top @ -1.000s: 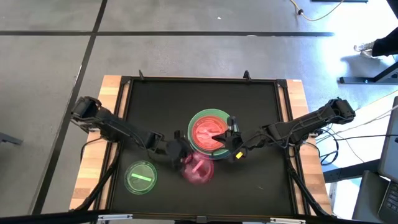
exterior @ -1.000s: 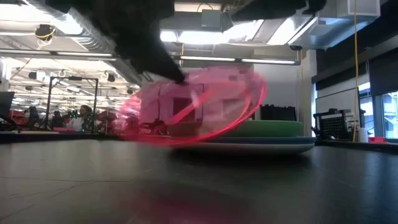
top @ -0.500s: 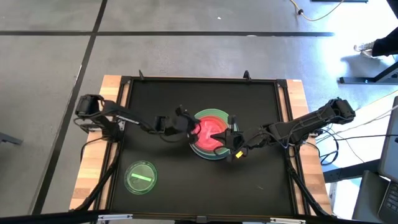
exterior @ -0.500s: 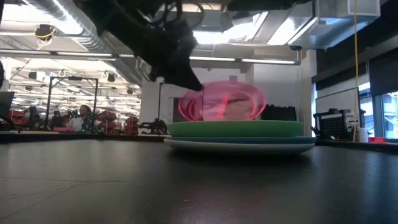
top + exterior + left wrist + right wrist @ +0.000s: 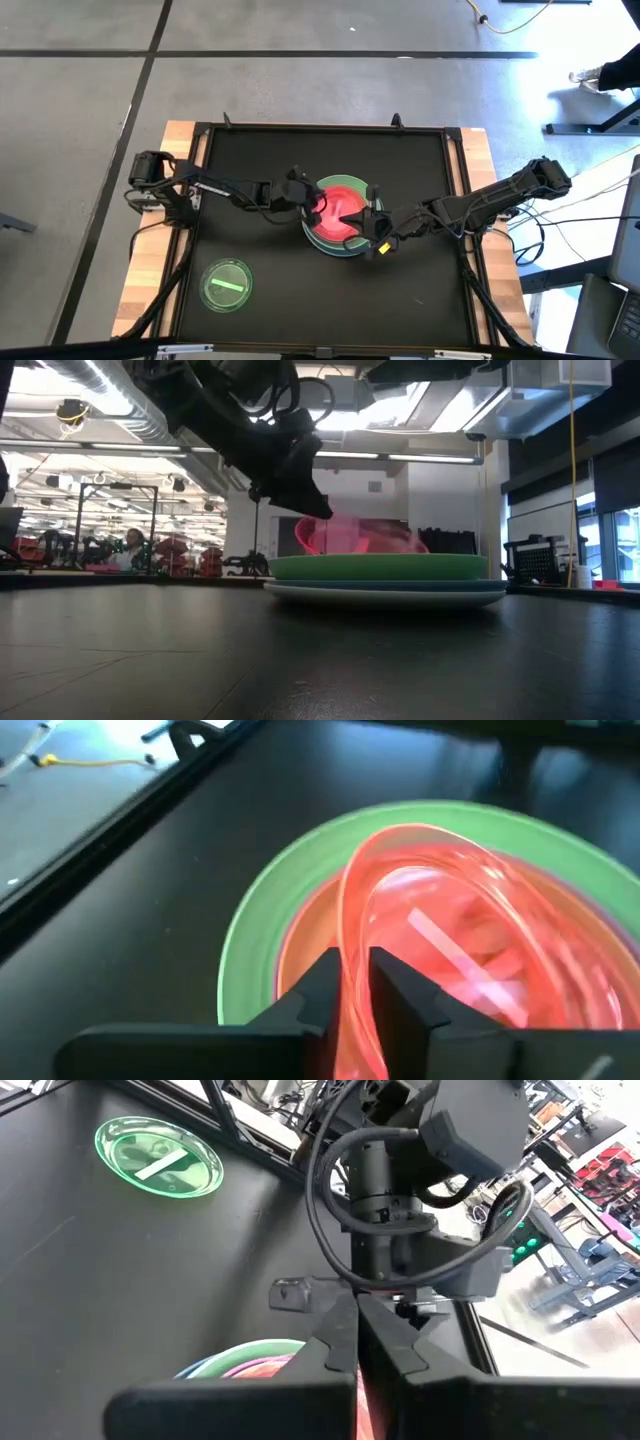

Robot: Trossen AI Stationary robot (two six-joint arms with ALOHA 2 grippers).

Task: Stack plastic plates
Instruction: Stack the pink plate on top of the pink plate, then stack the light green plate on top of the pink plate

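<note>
A stack of plates (image 5: 345, 181) stands mid-table: a pale one lowest, then blue, then a large green one (image 5: 380, 567), with pink on top. My left gripper (image 5: 312, 203) stands at the stack's left edge, shut on a small translucent pink plate (image 5: 450, 910). That plate is tilted over the stack. My right gripper (image 5: 345, 214) reaches over the stack from the right, fingers shut, with nothing between them. A small translucent green plate (image 5: 227, 283) with a centre bar lies flat near the table's near-left corner. My left gripper pinches the pink plate's rim (image 5: 352, 955) between its two fingers, coming slantwise from the table's left. The plate slopes down from the fingers, and its far part hangs over the green plate. My right gripper is shut on nothing, above the stack.
The black mat has a raised frame (image 5: 320, 128) all round and bare wood strips at both sides. The left arm (image 5: 400, 1170) crosses close in front of the right gripper. Open mat lies on the far side and to the right of the stack.
My left gripper has carried the pink plate from the near-left side of the stack toward the far edge, then right, over the stack. The plate, held low in front of the stack before, now sits higher, over the green plate. The right arm has kept still.
</note>
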